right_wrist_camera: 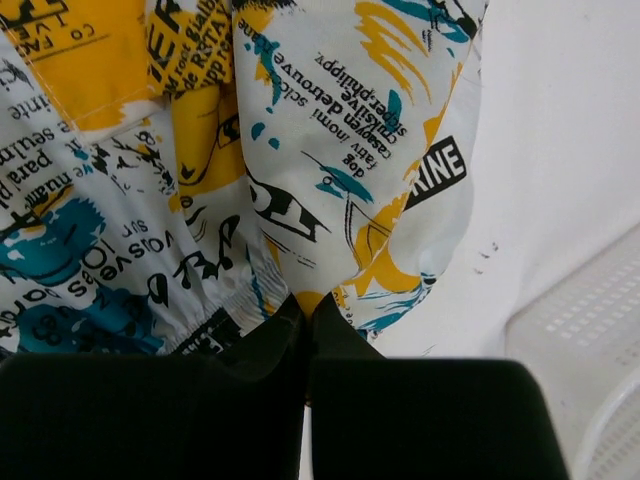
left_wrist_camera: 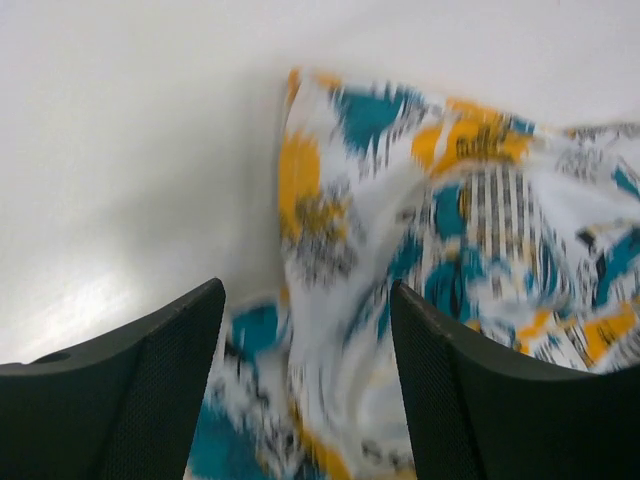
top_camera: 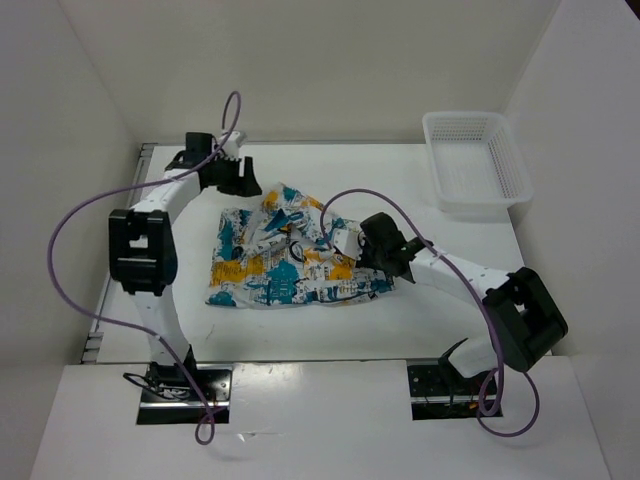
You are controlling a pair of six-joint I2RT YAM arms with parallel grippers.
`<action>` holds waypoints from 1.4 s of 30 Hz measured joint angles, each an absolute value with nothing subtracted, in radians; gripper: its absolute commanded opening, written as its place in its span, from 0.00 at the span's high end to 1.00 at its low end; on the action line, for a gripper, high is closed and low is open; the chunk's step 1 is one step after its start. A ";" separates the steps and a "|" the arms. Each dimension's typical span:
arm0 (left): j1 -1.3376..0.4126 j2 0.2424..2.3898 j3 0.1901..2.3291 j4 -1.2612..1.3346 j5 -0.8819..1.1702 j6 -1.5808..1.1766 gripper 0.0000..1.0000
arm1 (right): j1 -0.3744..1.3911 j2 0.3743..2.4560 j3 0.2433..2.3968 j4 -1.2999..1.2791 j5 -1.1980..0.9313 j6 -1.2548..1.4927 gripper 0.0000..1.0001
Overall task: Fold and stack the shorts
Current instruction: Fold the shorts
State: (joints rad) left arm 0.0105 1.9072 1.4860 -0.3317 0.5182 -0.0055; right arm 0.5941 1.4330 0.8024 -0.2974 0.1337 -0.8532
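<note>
Shorts (top_camera: 285, 260) lie crumpled in the middle of the surface (top_camera: 300, 330) — white cloth with yellow-orange and teal patches and dark lettering. We see the right gripper (right_wrist_camera: 305, 318) closed on the cloth at the right-hand edge of the shorts, a fold pinched between its fingers. The left gripper (left_wrist_camera: 307, 300) hangs over the far left corner of the shorts, fingers apart — the wrist view there is blurred. A white mesh basket (top_camera: 475, 165) sits at the far right of the surface, well apart from the shorts.
</note>
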 measured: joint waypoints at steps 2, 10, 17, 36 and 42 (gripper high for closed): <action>-0.031 2.003 1.578 -0.307 0.519 -0.006 0.25 | 0.606 1.433 0.802 -0.286 0.140 -0.863 1.00; -0.135 2.296 1.874 -0.242 0.474 -0.006 0.22 | 0.611 1.436 0.802 -0.281 0.141 -0.855 1.00; -0.155 2.429 2.048 -0.279 0.366 -0.005 0.24 | 0.611 1.436 0.802 -0.285 0.112 -0.829 1.00; -0.167 2.420 1.976 -0.416 0.484 -0.004 1.00 | 0.611 1.436 0.802 -0.286 0.095 -0.816 1.00; -0.167 2.420 2.012 -0.453 0.494 -0.004 1.00 | 0.611 1.436 0.804 -0.280 0.117 -0.817 1.00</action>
State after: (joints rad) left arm -0.1669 2.4195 2.0121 -0.4534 0.4938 -0.0044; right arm 0.6106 1.4364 0.8040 -0.2798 0.1173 -0.8169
